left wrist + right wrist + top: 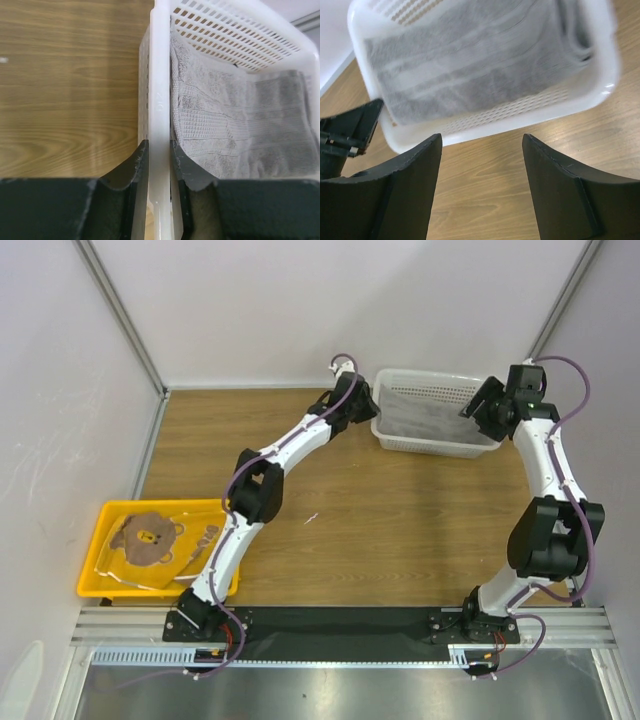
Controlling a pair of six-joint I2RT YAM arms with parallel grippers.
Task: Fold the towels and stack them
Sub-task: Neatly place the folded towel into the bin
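Grey waffle-textured cloth towel (240,130) is laid inside the white perforated plastic basket (159,75), just ahead of the left gripper (159,152), which is clamped on the basket's thin wall. The right gripper (481,141) is held apart, empty, over the wooden table (485,200).

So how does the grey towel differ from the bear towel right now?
The grey towel is plain, while the bear towel shows a brown bear face. The grey towel sits in the white basket at the far right, and the bear towel lies in the yellow tray at the near left. The grey towel rides up the basket wall in folds, whereas the bear towel lies flat. Both are in containers, not on bare table.
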